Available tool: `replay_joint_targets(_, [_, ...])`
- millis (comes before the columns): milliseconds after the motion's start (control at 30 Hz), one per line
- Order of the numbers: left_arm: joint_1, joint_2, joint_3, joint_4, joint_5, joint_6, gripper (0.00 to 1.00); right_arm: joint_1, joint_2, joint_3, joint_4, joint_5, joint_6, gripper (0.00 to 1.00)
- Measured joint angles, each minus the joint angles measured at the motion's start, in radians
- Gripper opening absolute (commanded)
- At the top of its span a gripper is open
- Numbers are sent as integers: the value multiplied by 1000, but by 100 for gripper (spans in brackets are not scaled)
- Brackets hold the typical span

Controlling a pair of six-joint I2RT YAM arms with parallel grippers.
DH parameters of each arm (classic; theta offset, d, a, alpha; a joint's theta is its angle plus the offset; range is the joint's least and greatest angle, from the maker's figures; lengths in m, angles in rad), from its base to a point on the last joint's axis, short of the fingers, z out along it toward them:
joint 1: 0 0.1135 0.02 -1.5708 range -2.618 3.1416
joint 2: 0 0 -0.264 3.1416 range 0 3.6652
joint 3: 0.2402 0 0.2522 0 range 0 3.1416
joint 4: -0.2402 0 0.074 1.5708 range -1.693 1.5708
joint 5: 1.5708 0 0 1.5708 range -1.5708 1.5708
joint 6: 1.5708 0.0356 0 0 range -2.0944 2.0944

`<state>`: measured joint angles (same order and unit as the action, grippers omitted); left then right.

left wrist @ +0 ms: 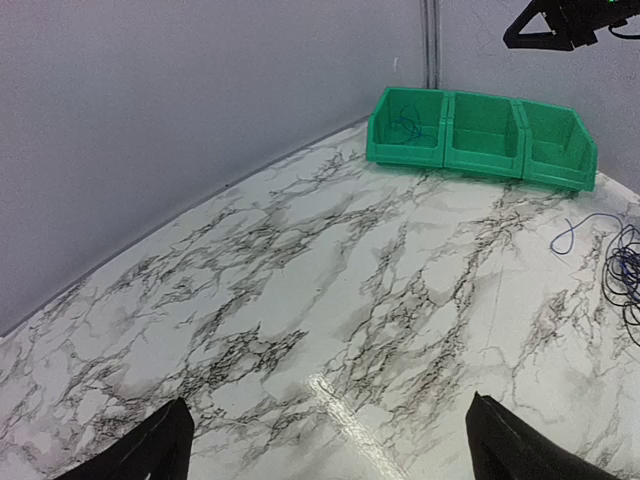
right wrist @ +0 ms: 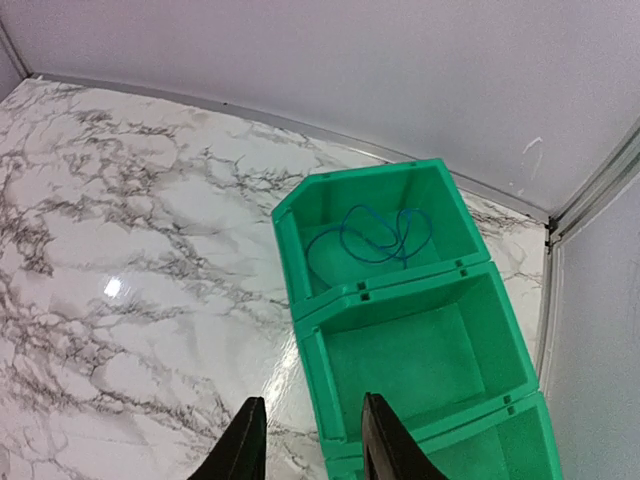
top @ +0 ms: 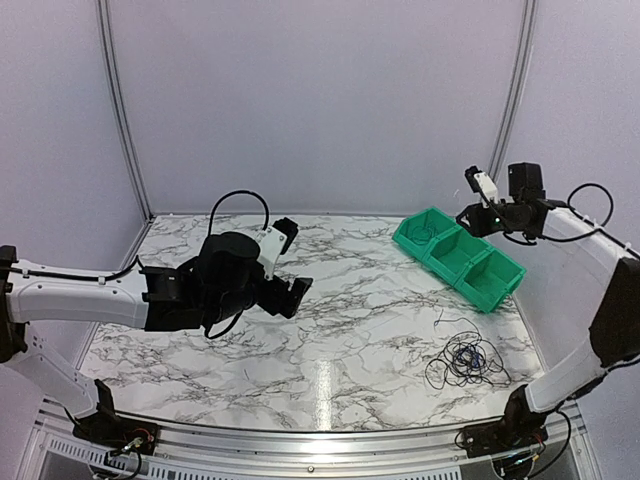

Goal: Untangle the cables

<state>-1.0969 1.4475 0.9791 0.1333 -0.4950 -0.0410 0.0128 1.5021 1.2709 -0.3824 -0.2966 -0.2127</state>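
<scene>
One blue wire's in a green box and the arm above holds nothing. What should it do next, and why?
Probably lower the right gripper toward the tangle of cables near its base: it hangs open and empty over the green bins, a blue cable lies in the end bin, and the tangle is unsorted.

High rear overview, left wrist low toward shared green bins point(left wrist: 483, 160), right wrist above them
</scene>
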Motion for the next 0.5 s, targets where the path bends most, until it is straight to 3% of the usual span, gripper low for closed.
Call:
replay_joint_targets(200, [0, 18, 16, -2, 168, -86, 88, 0, -216, -188, -130, -76, -220, 28])
replay_joint_targets(400, [-5, 85, 24, 7, 286, -184, 84, 0, -238, -257, -299, -58, -367, 42])
replay_joint_targets(500, [-5, 126, 24, 18, 333, -241, 84, 1, -238, -302, -348, -32, -396, 43])
